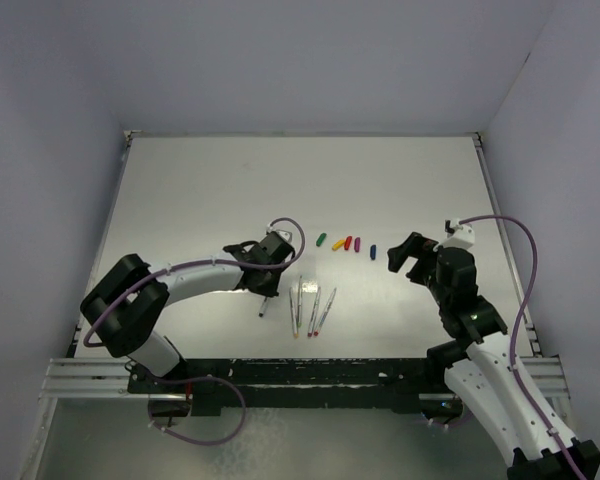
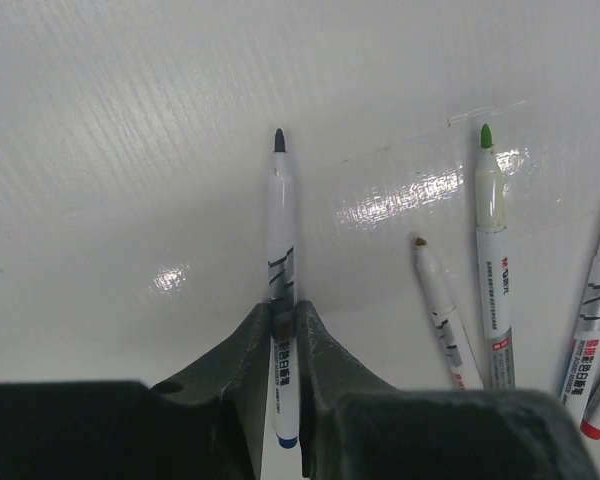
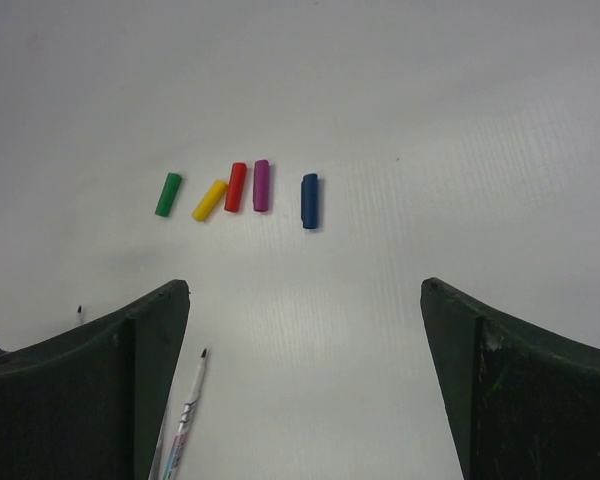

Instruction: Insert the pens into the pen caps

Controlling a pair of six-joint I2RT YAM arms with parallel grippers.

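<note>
Pens (image 1: 312,308) lie flat on the white table (image 1: 230,180). One of them, the blue-ended pen (image 2: 280,230), sits between the fingers of the left gripper (image 2: 283,318), which pinch its barrel near the middle, with the dark tip pointing straight ahead. The other pens (image 2: 492,280) rest just to that gripper's right. The left arm stretches low, wrist tipped down to the surface. Five pen caps (image 3: 261,185) form a row ahead of the right gripper (image 3: 305,288), which hovers with jaws spread wide, its arm raised and angled inward.

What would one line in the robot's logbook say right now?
left gripper: shut on blue pen | right gripper: open, near caps | capped: none
</note>
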